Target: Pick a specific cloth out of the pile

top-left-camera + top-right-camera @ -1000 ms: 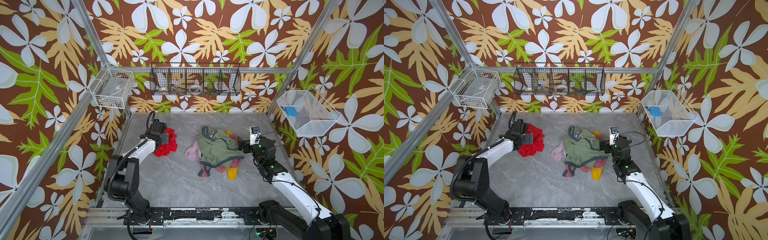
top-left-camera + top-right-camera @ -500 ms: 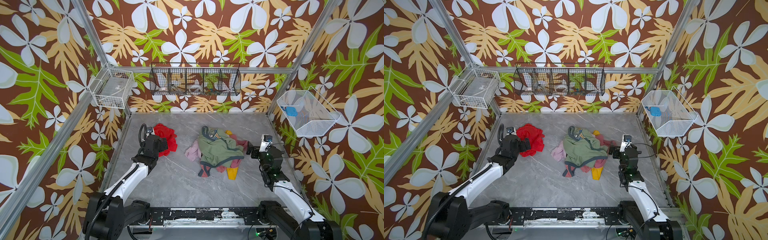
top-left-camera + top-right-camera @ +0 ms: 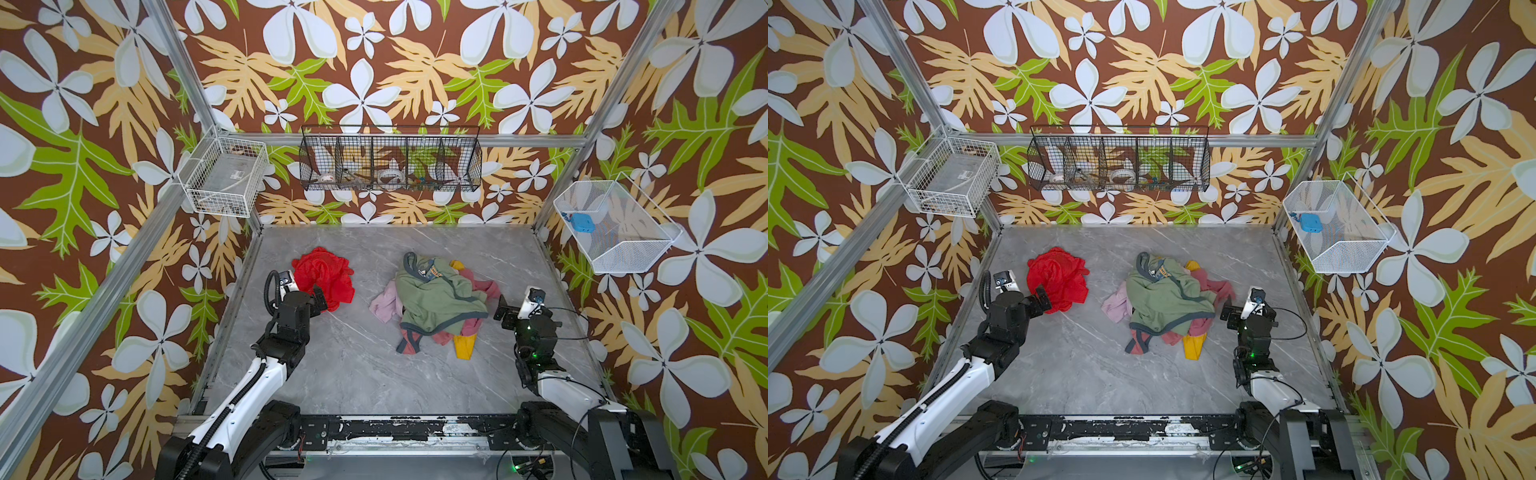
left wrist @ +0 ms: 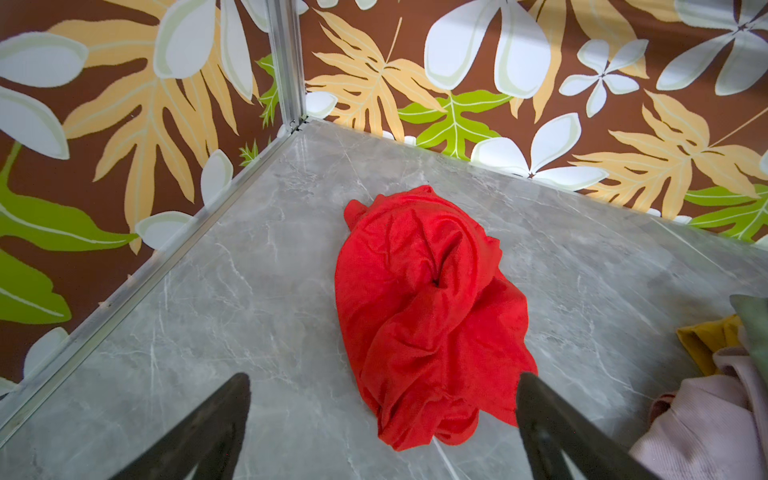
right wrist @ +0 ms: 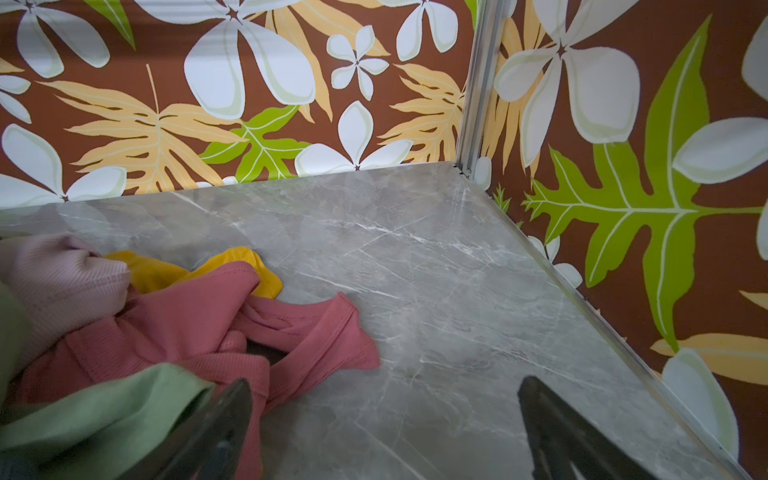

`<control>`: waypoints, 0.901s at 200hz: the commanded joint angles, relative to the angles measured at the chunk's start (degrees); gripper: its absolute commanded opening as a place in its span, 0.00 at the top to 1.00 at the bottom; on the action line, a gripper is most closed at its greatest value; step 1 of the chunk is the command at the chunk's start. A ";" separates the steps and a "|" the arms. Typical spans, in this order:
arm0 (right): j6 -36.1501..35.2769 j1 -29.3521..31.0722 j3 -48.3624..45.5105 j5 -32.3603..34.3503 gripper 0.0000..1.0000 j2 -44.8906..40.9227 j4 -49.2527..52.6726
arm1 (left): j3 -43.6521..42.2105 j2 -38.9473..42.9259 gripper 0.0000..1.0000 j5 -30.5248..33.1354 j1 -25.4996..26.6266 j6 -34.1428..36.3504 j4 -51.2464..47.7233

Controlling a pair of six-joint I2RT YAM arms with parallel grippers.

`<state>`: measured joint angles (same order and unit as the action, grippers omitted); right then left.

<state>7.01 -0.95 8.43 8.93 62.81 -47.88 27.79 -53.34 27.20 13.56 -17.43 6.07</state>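
The cloth (image 3: pixel 324 272) (image 3: pixel 1059 276) is bright red and lies crumpled on the grey table, to the left of and apart from the pile (image 3: pixel 436 299) (image 3: pixel 1167 299). My left gripper (image 3: pixel 322 300) (image 4: pixel 382 380) is open just in front of the cloth, which lies loose below and ahead of the spread fingers. On top of the pile is a sage-green top, with pale pink, dusty-rose and yellow pieces under it. My right gripper (image 3: pixel 503 309) (image 5: pixel 384 382) is open at the pile's right edge, one finger (image 5: pixel 224 419) next to the dusty-rose garment (image 5: pixel 232 332).
A white wire basket (image 3: pixel 224 176) hangs on the left wall, a black wire rack (image 3: pixel 390 164) on the back wall. A white mesh basket (image 3: pixel 611 226) with a blue object hangs on the right. Metal rails edge the table (image 3: pixel 374 365).
Both arms have drawn back toward the front. The left gripper has come off the red cloth, which stays at the back left. The right gripper has moved away from the pile.
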 commanded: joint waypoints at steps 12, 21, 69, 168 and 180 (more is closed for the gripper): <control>-0.24 0.03 0.53 -0.86 0.04 7.43 -11.50 | -1.76 0.72 0.00 2.41 0.06 0.98 4.18; -0.17 0.09 0.79 -0.92 0.04 9.28 -12.96 | -2.39 1.25 0.00 2.56 0.06 1.39 4.98; -0.40 0.15 1.30 -0.54 0.05 15.40 -17.32 | -6.86 2.72 0.00 6.99 0.06 4.33 10.37; -4.04 2.66 4.58 -2.07 0.00 20.95 -16.28 | -15.72 -0.04 0.00 12.23 -0.03 11.09 32.58; -4.06 2.68 4.58 -2.07 0.00 20.91 -16.28 | -17.20 -2.11 0.00 12.05 -0.25 13.19 37.67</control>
<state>3.57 1.67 12.84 6.46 83.66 -63.26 12.43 -52.99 37.10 13.56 -8.64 31.05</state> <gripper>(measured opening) 0.996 0.999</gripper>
